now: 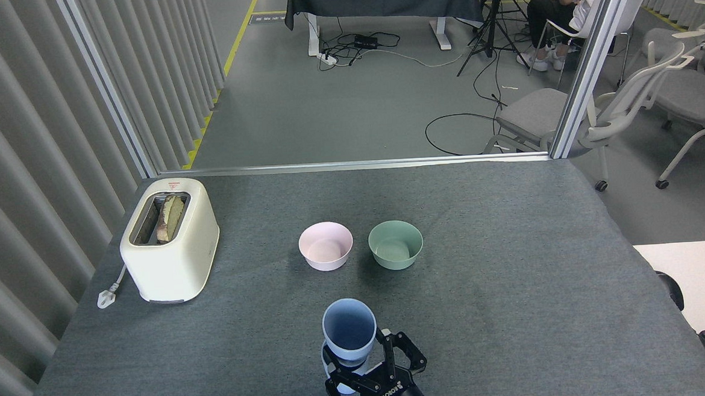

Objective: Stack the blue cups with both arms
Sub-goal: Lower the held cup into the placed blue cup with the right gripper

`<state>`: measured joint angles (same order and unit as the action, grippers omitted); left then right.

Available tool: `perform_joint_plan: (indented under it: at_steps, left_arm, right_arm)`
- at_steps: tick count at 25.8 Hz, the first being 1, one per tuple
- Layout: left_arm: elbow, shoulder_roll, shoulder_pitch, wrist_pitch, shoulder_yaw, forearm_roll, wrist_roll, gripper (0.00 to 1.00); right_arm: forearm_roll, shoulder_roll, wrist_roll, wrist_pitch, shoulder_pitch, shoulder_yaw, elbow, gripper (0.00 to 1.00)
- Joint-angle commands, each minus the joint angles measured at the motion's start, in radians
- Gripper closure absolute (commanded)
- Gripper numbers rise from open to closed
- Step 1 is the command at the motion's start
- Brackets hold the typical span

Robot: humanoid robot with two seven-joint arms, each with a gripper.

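- One claw [367,366] shows at the bottom middle of the head view, black with white lettering on its body; which arm it belongs to cannot be told from this view.
- Its fingers [389,356] wrap around the lower part of a blue cup [349,330], clenched on it.
- That cup stands mouth up, tilted slightly, its rim toward the pink bowl [325,245].
- A second pale-blue rim [328,359] peeks out just below the held cup, mostly hidden by the cup and the claw; whether the upper cup sits inside it cannot be told.
- The cups are at the near middle of the grey counter [514,286], apart from both bowls.
- The pink bowl and the green bowl [395,244] sit side by side at the counter's middle, near each other but not touching.
- A cream toaster [170,247] with bread in its slot stands at the left, its plug [107,294] lying beside it.
- No other claw is in view.
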<state>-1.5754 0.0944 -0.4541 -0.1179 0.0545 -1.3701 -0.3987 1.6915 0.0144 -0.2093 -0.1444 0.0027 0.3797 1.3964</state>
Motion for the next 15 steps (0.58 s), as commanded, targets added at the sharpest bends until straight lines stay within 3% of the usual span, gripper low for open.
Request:
perform_joint_plan:
  at_steps: [1, 8, 9, 11, 15]
  left_arm:
    - [0.0, 0.001, 0.0, 0.0, -0.001, 0.0, 0.0, 0.0]
    - [0.0, -0.001, 0.0, 0.0, -0.001, 0.0, 0.0, 0.0]
    - [0.0, 0.001, 0.0, 0.0, -0.001, 0.0, 0.0, 0.0]
    - [0.0, 0.001, 0.0, 0.001, -0.001, 0.0, 0.0, 0.0]
    - [0.0, -0.001, 0.0, 0.001, -0.001, 0.0, 0.0, 0.0]
  right_arm:
    - [-0.001, -0.002, -0.001, -0.001, -0.001, -0.007, -0.008, 0.31]
    - [-0.003, 0.006, -0.001, -0.003, -0.003, -0.007, -0.037, 0.27]
    - [-0.003, 0.01, -0.001, -0.001, -0.004, -0.007, -0.04, 0.22]
    - [-0.006, 0.013, -0.001, -0.001, -0.004, -0.008, -0.043, 0.02]
    - [-0.021, 0.015, -0.036, -0.007, -0.006, -0.007, -0.031, 0.0]
